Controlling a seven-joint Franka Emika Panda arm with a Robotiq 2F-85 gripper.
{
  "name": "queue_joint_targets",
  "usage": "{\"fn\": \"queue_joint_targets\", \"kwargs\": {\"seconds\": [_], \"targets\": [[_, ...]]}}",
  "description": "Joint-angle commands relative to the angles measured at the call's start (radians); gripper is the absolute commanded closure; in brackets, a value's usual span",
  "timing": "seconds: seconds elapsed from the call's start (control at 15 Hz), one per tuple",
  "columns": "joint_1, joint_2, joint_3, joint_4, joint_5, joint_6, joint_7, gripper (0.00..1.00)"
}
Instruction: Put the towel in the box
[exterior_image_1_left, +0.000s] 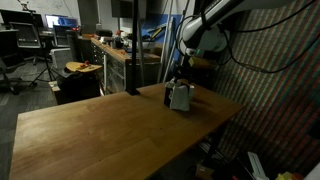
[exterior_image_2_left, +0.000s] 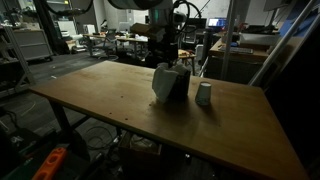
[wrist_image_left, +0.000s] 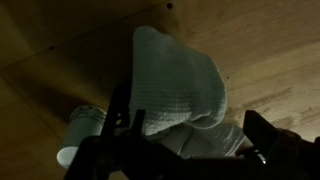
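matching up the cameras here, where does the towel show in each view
In an exterior view: the towel sits right of centre, near the table's far edge, under the arm.
In an exterior view: the towel is at the centre, just left of a small cup.
Wrist view: the towel fills the middle, with the cup at lower left.
Shared landmark: the wooden table under the towel in all three.

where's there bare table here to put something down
The wide stretch of bare wood on the table, from the towel out to the near edges, is free in both exterior views. The only crowded spot is around the towel, where the cup stands close beside it and the gripper hangs right above.
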Motion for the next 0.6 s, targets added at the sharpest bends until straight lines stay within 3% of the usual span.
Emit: {"fn": "queue_joint_targets", "kwargs": {"seconds": [0.0,0.53], "targets": [[0.035,-0.076,0.002,-0.131,0.046,0.096,0.033,0.0],[0.066,-0.077,0.007,-0.243,0.082,0.199,0.013,0.0]]}}
